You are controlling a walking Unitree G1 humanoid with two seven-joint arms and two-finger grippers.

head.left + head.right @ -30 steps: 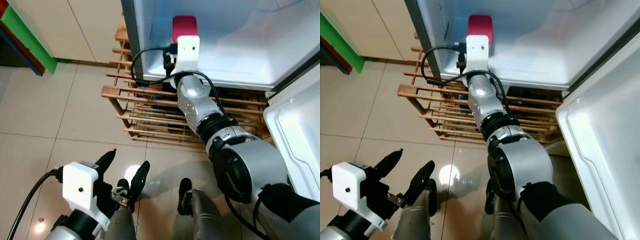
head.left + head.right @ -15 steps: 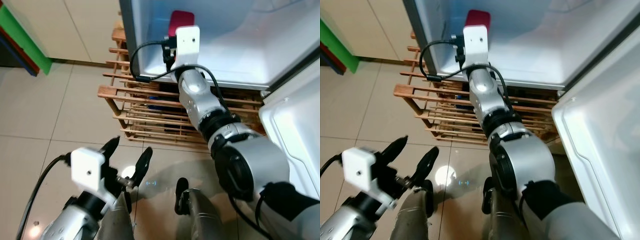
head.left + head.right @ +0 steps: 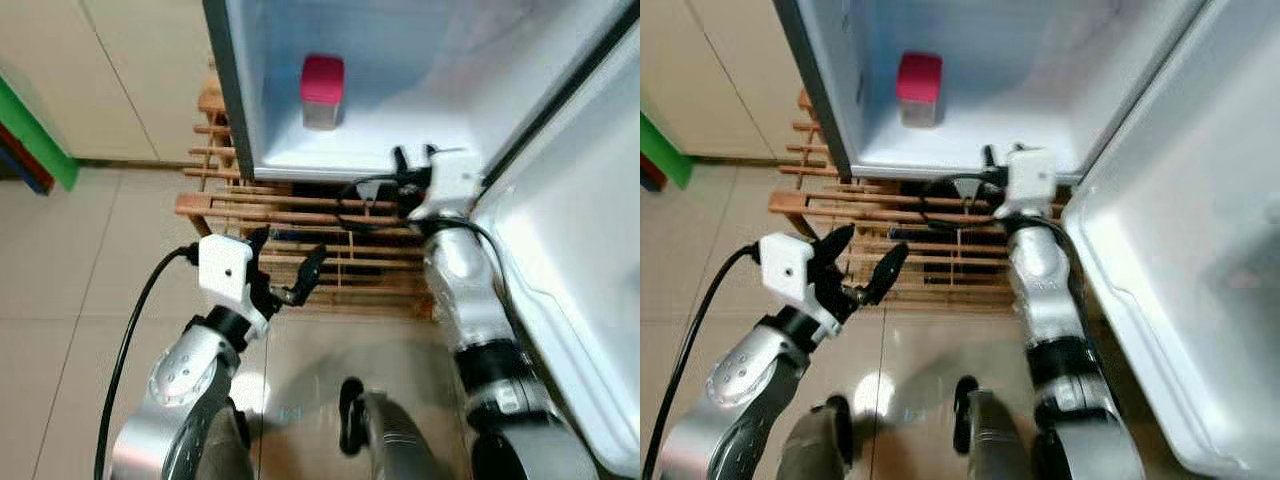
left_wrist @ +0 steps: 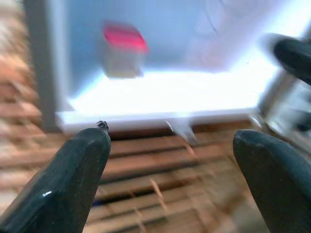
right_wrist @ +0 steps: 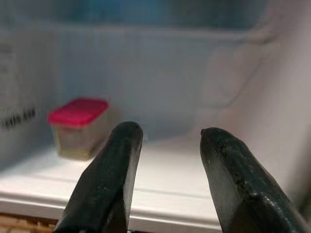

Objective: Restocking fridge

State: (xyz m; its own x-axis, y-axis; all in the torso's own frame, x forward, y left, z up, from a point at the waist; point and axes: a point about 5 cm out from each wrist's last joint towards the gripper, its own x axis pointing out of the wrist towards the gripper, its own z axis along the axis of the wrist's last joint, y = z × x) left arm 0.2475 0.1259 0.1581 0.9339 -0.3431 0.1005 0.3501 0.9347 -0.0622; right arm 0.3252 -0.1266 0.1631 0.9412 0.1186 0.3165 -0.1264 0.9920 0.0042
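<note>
Fridge [image 3: 440,110]: open, white inside, with its door [image 3: 590,290] swung out on the robot's right.
Container [image 3: 322,92]: clear box with a red lid, standing upright on the fridge floor, near the left wall (contents too blurred to tell).
Right claw [image 5: 167,160]: released, holding nothing, at the front edge of the fridge floor, well apart from the container.
Left claw [image 3: 285,275]: released wide, holding nothing, raised before the wooden rack [image 3: 300,215] under the fridge.

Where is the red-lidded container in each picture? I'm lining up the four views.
Left eye: red-lidded container top centre, on the fridge floor.
Right eye: top, left of centre.
Left wrist: upper left, blurred.
Right wrist: left, beside a finger.
Shared landmark: the fridge floor's white front edge.
</note>
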